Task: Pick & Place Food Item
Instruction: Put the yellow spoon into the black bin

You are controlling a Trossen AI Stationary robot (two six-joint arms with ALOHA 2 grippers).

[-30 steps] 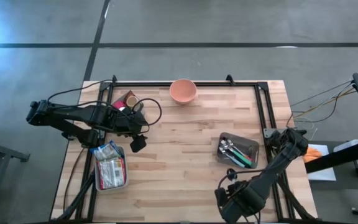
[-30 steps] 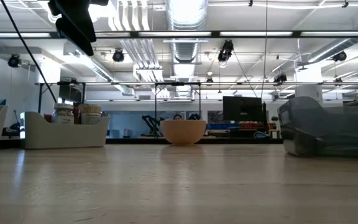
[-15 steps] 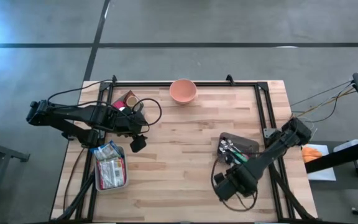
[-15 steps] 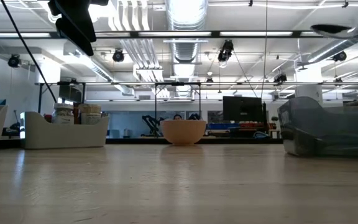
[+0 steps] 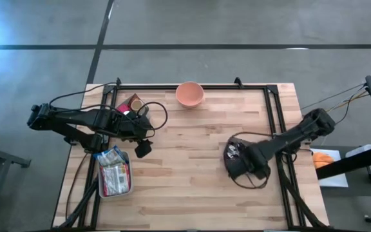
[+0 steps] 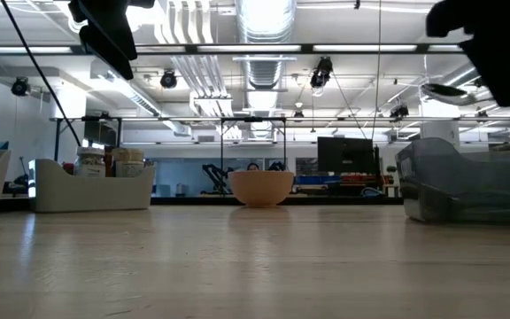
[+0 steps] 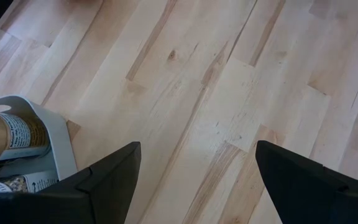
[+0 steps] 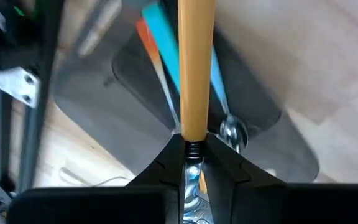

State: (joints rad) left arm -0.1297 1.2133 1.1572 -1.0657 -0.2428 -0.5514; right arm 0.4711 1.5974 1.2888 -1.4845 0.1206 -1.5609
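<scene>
My left gripper (image 5: pixel 143 149) hangs with fingers spread beside the food tray (image 5: pixel 113 173) at the bench's left edge. Over on the right, my right gripper (image 5: pixel 240 164) is clenched on an orange-handled utensil (image 8: pixel 196 68) above the grey cutlery tray (image 8: pixel 135 93).

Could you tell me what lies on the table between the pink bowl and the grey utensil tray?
Nothing: in the high view, the stretch between the pink bowl and the grey utensil tray is bare wooden table.
</scene>
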